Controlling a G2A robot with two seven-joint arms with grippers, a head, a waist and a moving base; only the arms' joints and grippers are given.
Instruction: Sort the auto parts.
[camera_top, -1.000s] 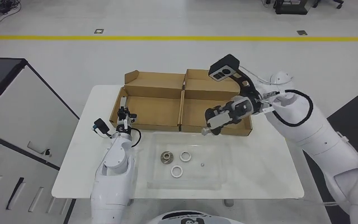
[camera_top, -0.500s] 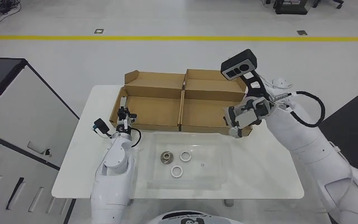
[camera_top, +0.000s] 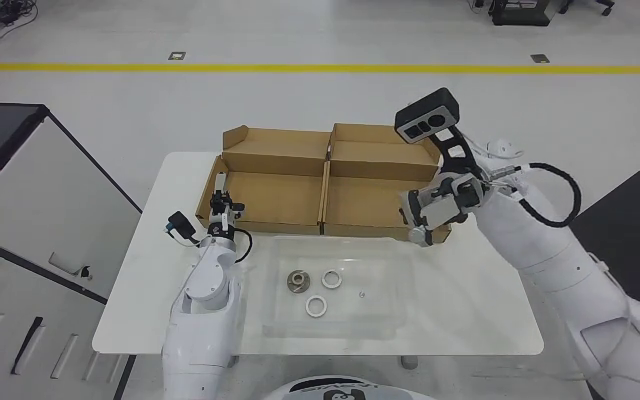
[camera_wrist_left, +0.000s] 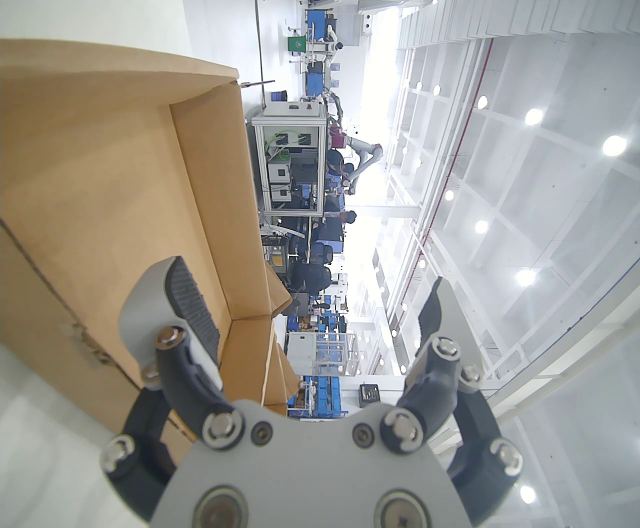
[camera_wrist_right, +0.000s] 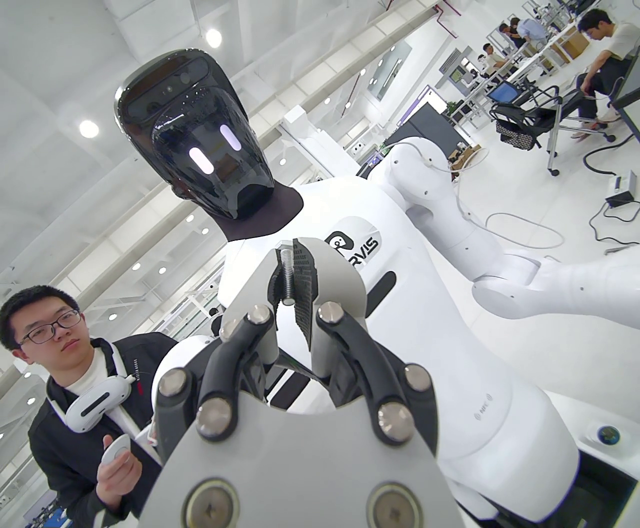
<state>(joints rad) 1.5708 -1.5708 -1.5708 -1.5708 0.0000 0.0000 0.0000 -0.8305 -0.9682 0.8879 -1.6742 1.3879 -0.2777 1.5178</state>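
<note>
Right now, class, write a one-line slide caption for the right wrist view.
Right gripper shut on a threaded bolt, one of the auto parts.

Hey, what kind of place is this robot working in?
Probably a robotics lab in a factory-like hall: a yellow floor line, workstations with blue bins, and rows of high ceiling lights.

A threaded bolt (camera_wrist_right: 286, 280) sits between the right fingers (camera_wrist_right: 306, 287); a gear (camera_top: 296, 281) and two white rings (camera_top: 331, 280) (camera_top: 318, 306) lie in the tray (camera_top: 400, 318).
</note>
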